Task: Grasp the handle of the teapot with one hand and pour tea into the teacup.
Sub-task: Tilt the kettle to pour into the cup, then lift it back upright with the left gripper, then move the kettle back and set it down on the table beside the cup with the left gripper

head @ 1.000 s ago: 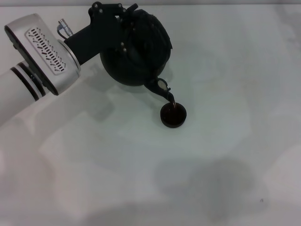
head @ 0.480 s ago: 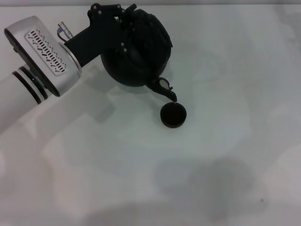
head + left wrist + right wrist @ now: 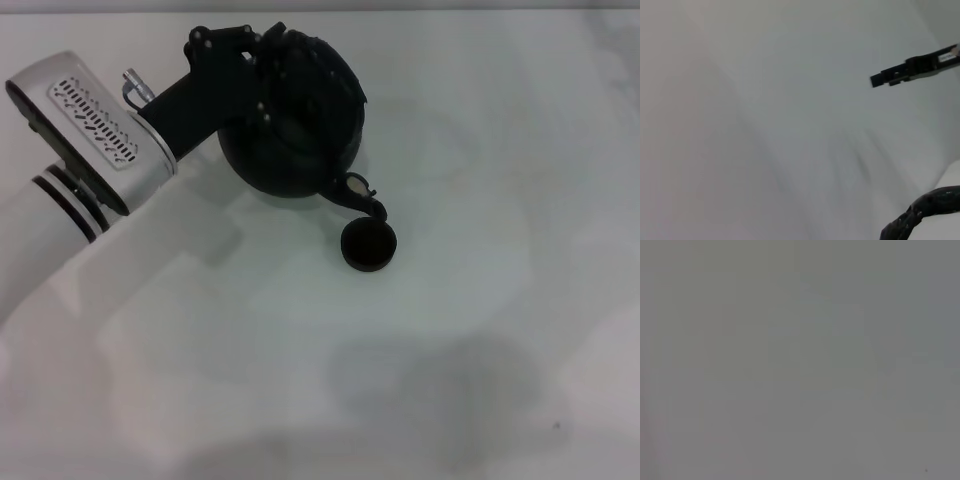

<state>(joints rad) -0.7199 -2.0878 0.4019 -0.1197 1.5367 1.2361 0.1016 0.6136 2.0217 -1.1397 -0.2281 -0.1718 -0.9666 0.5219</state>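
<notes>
In the head view the round matte black teapot hangs above the white table at the back, tipped toward the front right. My left gripper is shut on its rough arched handle at the far side of the pot. Its short spout points down just over the back rim of the small dark teacup, which stands on the table. No stream shows between them. A rough black curve of the handle shows in the left wrist view. My right gripper is out of view.
My left arm's white and silver forearm reaches in from the left edge. A thin black bar crosses a corner of the left wrist view. The right wrist view holds only plain grey.
One second ago a stream of tea ran from the spout into the teacup; it has stopped. The teapot has tipped back a little and its spout has shifted slightly right.
</notes>
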